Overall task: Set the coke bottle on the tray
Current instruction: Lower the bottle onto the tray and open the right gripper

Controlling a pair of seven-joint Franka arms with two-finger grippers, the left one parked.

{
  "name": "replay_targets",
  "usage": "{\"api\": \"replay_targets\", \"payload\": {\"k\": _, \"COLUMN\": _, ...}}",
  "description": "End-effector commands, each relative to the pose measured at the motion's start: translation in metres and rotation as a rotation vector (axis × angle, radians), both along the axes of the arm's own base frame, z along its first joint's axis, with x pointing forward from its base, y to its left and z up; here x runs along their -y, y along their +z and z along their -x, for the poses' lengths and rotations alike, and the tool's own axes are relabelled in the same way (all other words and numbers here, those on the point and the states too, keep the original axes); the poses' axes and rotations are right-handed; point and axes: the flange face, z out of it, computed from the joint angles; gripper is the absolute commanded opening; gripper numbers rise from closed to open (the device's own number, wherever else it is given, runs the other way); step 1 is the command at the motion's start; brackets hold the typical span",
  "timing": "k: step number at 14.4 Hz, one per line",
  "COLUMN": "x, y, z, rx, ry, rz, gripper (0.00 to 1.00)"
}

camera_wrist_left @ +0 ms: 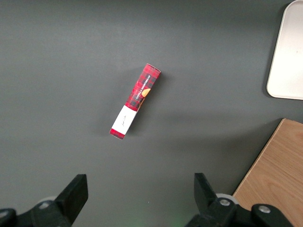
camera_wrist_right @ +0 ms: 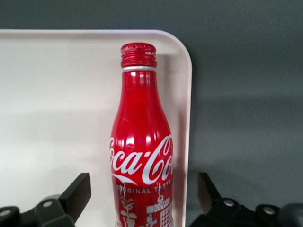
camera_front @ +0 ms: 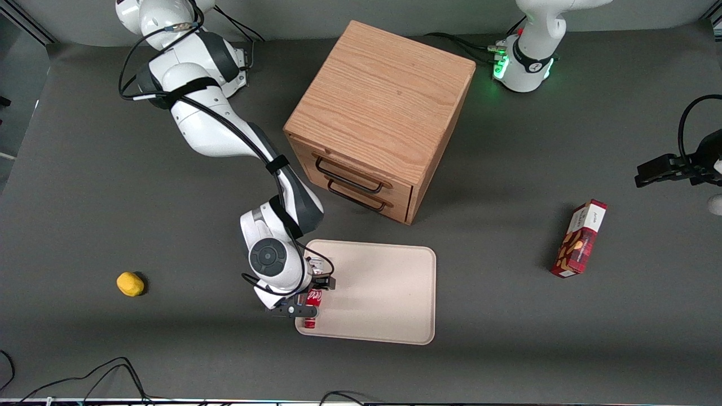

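The coke bottle (camera_front: 313, 300), red with white script and a red cap, lies on the beige tray (camera_front: 383, 293). It is in the tray's corner at the working arm's end, close to the rim, with its cap pointing toward the front camera. My right gripper (camera_front: 308, 295) hangs over it. In the right wrist view the bottle (camera_wrist_right: 142, 123) lies on the tray (camera_wrist_right: 57, 94) between the two black fingers (camera_wrist_right: 78, 194). Gaps show on both sides, so the gripper (camera_wrist_right: 142, 195) is open and not touching it.
A wooden drawer cabinet (camera_front: 383, 113) stands farther from the front camera than the tray. A red snack box (camera_front: 580, 239) lies toward the parked arm's end and also shows in the left wrist view (camera_wrist_left: 136, 100). A yellow lemon-like object (camera_front: 130, 283) lies toward the working arm's end.
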Motion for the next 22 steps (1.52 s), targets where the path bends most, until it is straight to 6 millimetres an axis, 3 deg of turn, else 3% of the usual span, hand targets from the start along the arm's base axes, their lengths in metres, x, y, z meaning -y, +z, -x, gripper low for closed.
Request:
{"api": "replay_targets", "payload": {"k": 1, "x": -0.004, "y": 0.002, "z": -0.002, "rx": 0.021, "ry": 0.013, "rz": 0.009, "gripper": 1.0}}
{"api": "replay_targets", "payload": {"k": 16, "x": 0.001, "y": 0.018, "z": -0.002, "rx": -0.001, "ry": 0.007, "rz": 0.02, "gripper": 1.0}}
{"api": "replay_targets", "payload": {"k": 19, "x": 0.011, "y": 0.058, "z": -0.001, "rx": -0.038, "ry": -0.005, "rz": 0.037, "gripper": 1.0}}
{"api": "replay_targets", "payload": {"k": 22, "x": 0.031, "y": 0.127, "z": 0.005, "rx": -0.09, "ry": -0.028, "rz": 0.048, "gripper": 1.0}}
